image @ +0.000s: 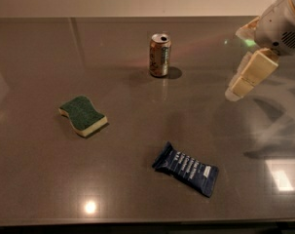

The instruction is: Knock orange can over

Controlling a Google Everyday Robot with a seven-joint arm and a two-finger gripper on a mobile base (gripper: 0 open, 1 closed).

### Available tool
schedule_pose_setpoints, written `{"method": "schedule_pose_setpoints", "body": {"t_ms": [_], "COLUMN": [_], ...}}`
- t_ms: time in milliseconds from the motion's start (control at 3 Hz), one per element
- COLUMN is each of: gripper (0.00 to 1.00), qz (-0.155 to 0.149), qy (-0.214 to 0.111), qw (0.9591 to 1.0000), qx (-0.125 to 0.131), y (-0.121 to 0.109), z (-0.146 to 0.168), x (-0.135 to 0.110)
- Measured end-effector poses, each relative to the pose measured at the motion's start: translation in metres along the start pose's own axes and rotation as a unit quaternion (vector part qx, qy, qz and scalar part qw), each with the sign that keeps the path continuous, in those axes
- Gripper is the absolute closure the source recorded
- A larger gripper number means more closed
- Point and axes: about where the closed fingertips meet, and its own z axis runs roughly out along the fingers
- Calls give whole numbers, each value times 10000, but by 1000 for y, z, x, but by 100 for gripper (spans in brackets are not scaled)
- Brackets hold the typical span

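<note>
Toward the rear middle of the grey table, the orange can stands upright on its base, not yet knocked over. At the right edge of the camera view, the gripper hangs above the surface, well apart from the can and to its right. It is open; nothing is seen in its hold.

Assessment: the approach is in hand. A sideways push high on the can's wall should tip it; contact low down would likely only slide it. The space between gripper and can is free of obstacles.

A green sponge lies front left and a dark blue snack bar front centre, both well clear.

The can is the only container present. Its top shows an opening; its contents cannot be seen.
</note>
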Motion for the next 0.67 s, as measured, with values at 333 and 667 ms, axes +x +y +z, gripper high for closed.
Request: {"method": "schedule_pose_setpoints", "body": {"t_ms": [333, 667], "gripper": [0, 0], "qz": [156, 368], "qy": [-341, -598], "qw": [9992, 9973], "qx": [95, 211], "y": [-28, -57], "z": [27, 56], "x": [-19, -42]}}
